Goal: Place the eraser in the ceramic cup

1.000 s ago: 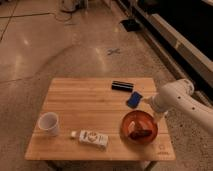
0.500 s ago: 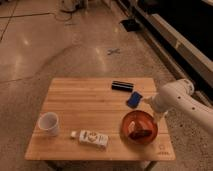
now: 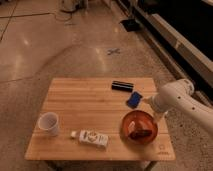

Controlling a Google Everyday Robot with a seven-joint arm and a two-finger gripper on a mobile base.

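While the cup (image 3: 48, 123) stands near the front left corner of the table (image 3: 85, 105) and the eraser (image 3: 121, 85) lies untouched by the back edge, right of centre, the reach looks not yet begun; the gripper (image 3: 158, 114) hangs spread and empty at the right edge, beside the bowl (image 3: 126, 120); next it should move over the eraser, jaws across its narrow width.
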